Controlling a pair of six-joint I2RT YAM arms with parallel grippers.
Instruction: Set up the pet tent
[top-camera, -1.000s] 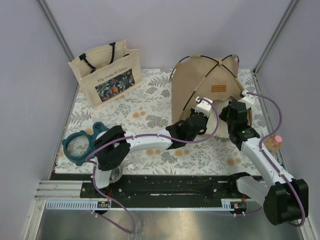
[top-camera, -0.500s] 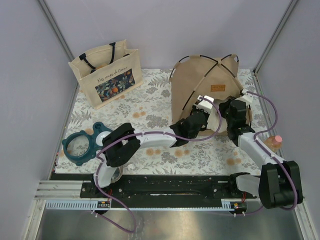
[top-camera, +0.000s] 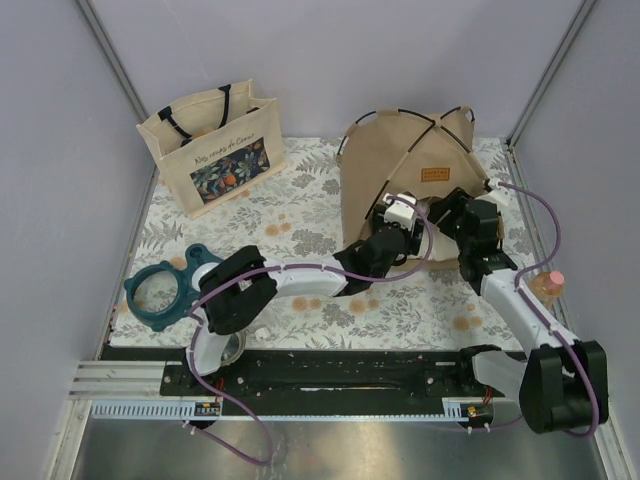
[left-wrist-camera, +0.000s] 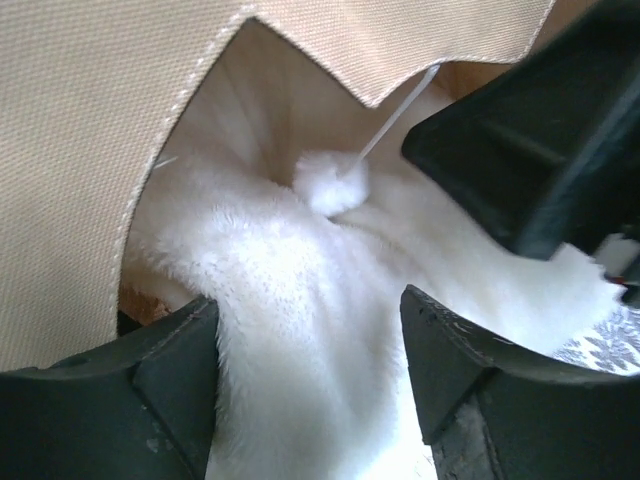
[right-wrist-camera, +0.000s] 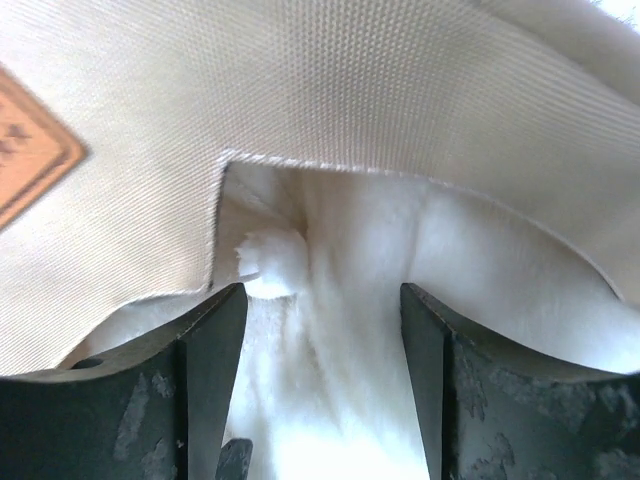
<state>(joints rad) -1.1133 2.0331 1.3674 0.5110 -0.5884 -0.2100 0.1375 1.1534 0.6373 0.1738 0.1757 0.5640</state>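
The pet tent (top-camera: 395, 160) stands at the back right, tan fabric with thin black poles and a brown label (top-camera: 436, 173). Both grippers are at its arched doorway. My left gripper (left-wrist-camera: 308, 300) is open, its fingers wide apart on either side of a fold of the fluffy white pillow (left-wrist-camera: 290, 270), which lies half inside the doorway. My right gripper (right-wrist-camera: 322, 292) is open too, straddling the same pillow (right-wrist-camera: 350, 250). The white pompom (left-wrist-camera: 330, 183) hangs on its string over the pillow, and in the right wrist view the pompom (right-wrist-camera: 272, 262) sits just past the left finger. From above, the left gripper (top-camera: 412, 226) and right gripper (top-camera: 446, 218) nearly meet.
A beige tote bag (top-camera: 212, 148) with a floral print stands at the back left. A teal ring-shaped object (top-camera: 162, 290) lies at the left edge. A small bottle with a pink cap (top-camera: 550, 283) stands at the right edge. Walls close in on three sides.
Both grippers have gone from shut to open at the tent doorway. Both arms have pushed slightly farther toward the tent.
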